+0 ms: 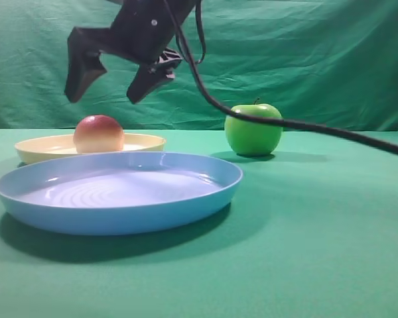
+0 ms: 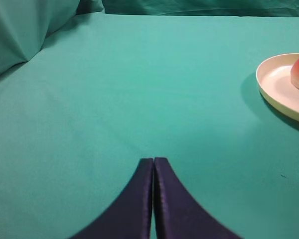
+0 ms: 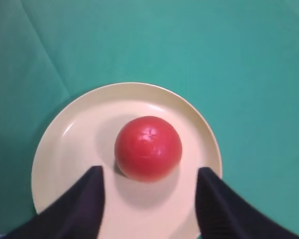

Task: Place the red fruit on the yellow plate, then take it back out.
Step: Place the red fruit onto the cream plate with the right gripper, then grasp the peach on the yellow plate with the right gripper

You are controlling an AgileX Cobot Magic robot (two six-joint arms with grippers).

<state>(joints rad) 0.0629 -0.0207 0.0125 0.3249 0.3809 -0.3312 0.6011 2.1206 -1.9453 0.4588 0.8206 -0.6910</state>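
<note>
A: Where was the round red fruit (image 1: 99,134), red on top and paling to yellow-orange below?

B: It sat on the shallow, round, cream-yellow plastic plate (image 1: 146,142), near the plate's middle in the right wrist view (image 3: 148,148), with nothing touching it.

A: And the right gripper (image 1: 111,83)?

B: It hung in the air above the yellow plate, well clear of the fruit. Its two dark fingers (image 3: 84,206) were spread apart, wider than the fruit, one to each side of it in the wrist view, pinching nothing.

A: The left gripper (image 2: 153,162)?

B: Its jaws were pressed together, tips touching, over bare green cloth (image 2: 139,89), with the yellow plate (image 2: 276,89) off to its right.

A: What else lay around the yellow plate?

B: In the high view, a larger light-blue plastic plate with concentric rings (image 1: 119,192) lay just in front of it. A shiny green apple with a stem (image 1: 253,129) stood to its right, well apart. A black cable (image 1: 305,124) ran across in front of the apple.
</note>
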